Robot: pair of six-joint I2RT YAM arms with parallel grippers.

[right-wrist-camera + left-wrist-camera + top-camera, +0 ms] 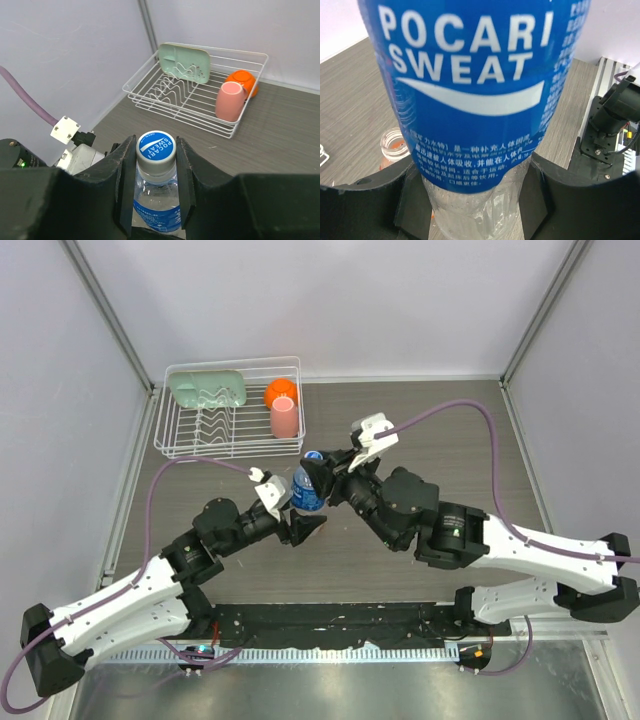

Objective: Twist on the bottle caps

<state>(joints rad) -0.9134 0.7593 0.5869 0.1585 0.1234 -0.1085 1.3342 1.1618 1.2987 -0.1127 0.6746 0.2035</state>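
The blue-label bottle (307, 492) is held upright in the air above the table's middle. My left gripper (299, 510) is shut on its clear lower body (475, 210), one finger (370, 205) on each side. A white cap with a blue printed top (156, 147) sits on its neck. My right gripper (156, 152) is shut on this cap from the side; it also shows in the top view (321, 470). The orange-drink bottle shows only as an open, capless mouth (394, 142) behind the left finger. The second cap is out of view.
A white wire dish rack (187, 441) stands at the back left, also in the right wrist view (150, 100). It holds a green tray (207, 388), an orange cup (281, 392) and a pink cup (284, 418). Walls close the sides and back.
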